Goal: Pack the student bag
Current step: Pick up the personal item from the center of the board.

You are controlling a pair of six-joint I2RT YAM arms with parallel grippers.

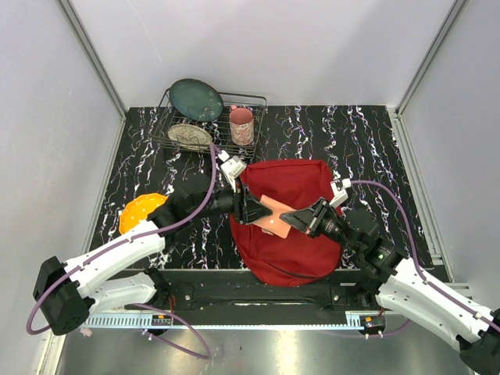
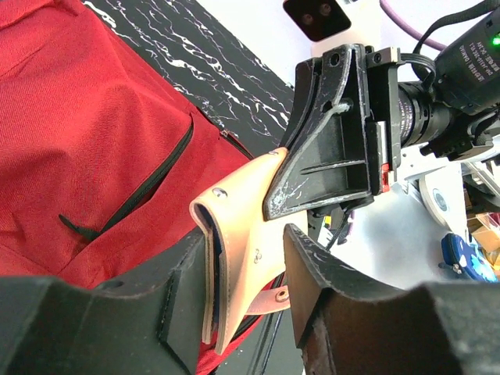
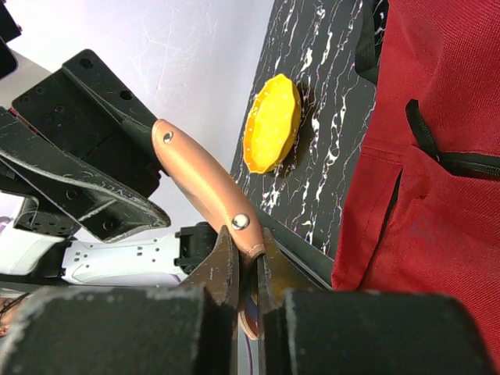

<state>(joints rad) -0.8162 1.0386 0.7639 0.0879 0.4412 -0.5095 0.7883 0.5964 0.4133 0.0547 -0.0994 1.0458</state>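
Black marble-patterned tabletop (image 1: 375, 148) with white veining, enclosed on three sides by plain pale walls (image 1: 312, 47) set in aluminium frame posts (image 1: 94, 62); top view, with the arm bases on a dark rail (image 1: 234, 293) along the near edge.

At the back left of the surface stands a wire dish rack (image 1: 250, 99). It holds a teal plate (image 1: 197, 99) on edge, a patterned plate (image 1: 190, 135) lying lower at the front, and a pink mug (image 1: 241, 126) upright at its right end. A yellow scalloped disc (image 1: 141, 211) lies at the left side of the table, just beside the left arm and well apart from the rack.

The student bag (image 1: 301, 183), dark red, lies flat in the centre of the near half of the table. Its near end reaches the rail, and its black zip line faces up in both wrist views.

Above the bag, a tan case (image 1: 271, 217) with metal rivets is held between the two arms. The left gripper (image 1: 254, 209) has its fingers partway apart, and one end of the case sits loosely between them. The right gripper (image 1: 295, 219) has its fingers almost together, pinching the thin opposite end. The case hangs clear of the red fabric in the wrist views. Purple cables (image 1: 195, 211) run along both arms.
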